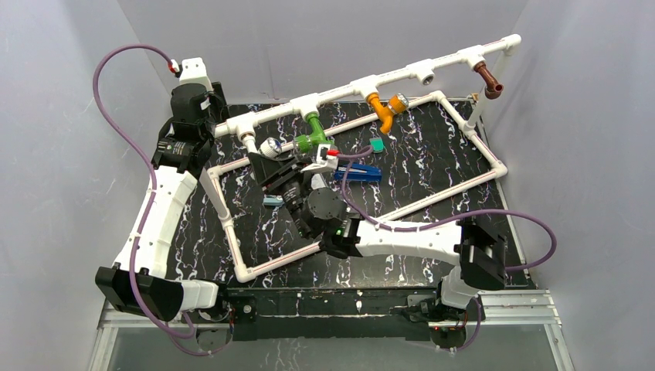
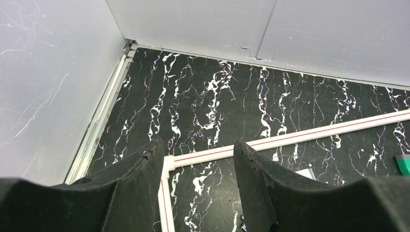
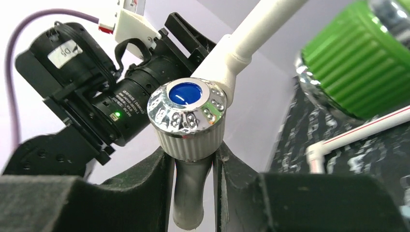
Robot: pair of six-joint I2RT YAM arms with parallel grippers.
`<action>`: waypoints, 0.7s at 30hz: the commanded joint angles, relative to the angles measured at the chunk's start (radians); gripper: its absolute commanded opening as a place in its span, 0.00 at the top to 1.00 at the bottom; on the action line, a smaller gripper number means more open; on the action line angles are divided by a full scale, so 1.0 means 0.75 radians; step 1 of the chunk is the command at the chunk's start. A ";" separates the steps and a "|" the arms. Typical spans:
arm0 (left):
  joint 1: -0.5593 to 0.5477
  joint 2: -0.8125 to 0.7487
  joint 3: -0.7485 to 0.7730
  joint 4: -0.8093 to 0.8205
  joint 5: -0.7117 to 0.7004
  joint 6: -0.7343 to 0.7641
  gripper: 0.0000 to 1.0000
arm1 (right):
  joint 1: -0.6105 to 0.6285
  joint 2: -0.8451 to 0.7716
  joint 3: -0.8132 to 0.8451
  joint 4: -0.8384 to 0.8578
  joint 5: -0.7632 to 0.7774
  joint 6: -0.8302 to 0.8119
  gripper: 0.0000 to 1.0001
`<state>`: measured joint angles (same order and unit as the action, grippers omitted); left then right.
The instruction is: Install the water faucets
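- The white faucet [image 3: 187, 126] is in the right gripper [image 3: 193, 166]; its two fingers [image 3: 145, 188] are squeezed onto the bent spout, one on each side
- Its round knob, shiny with a blue dot on top, sits just above those fingers
- Right behind the knob is an end fitting of the white pipe frame [image 1: 386, 77]; I cannot tell if the faucet is joined to it
- A green faucet [image 1: 313, 131] hangs on the frame close by the right gripper, on its right side in the wrist view
- Further along from that hand, an orange faucet [image 1: 384, 108] and a brown faucet [image 1: 488, 81] hang on the same pipe
- The left gripper [image 2: 197, 145] is spread wide with nothing in it, over the black table [image 2: 217, 96]
- A corner of the pipe frame lies under its fingers
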<state>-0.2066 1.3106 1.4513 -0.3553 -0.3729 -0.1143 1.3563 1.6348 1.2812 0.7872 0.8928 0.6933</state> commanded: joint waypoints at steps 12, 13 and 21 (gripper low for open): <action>-0.075 0.050 -0.098 -0.328 0.178 -0.042 0.48 | -0.124 -0.044 -0.078 -0.161 -0.195 0.959 0.99; -0.074 0.050 -0.098 -0.328 0.180 -0.042 0.48 | -0.127 -0.048 -0.078 -0.177 -0.201 1.005 0.99; -0.076 0.038 -0.105 -0.329 0.182 -0.040 0.48 | -0.132 -0.077 -0.068 -0.224 -0.241 1.151 0.99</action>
<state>-0.2066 1.3079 1.4506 -0.3557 -0.3737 -0.1131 1.3052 1.5776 1.2133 0.6441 0.7586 1.4361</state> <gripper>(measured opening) 0.520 0.372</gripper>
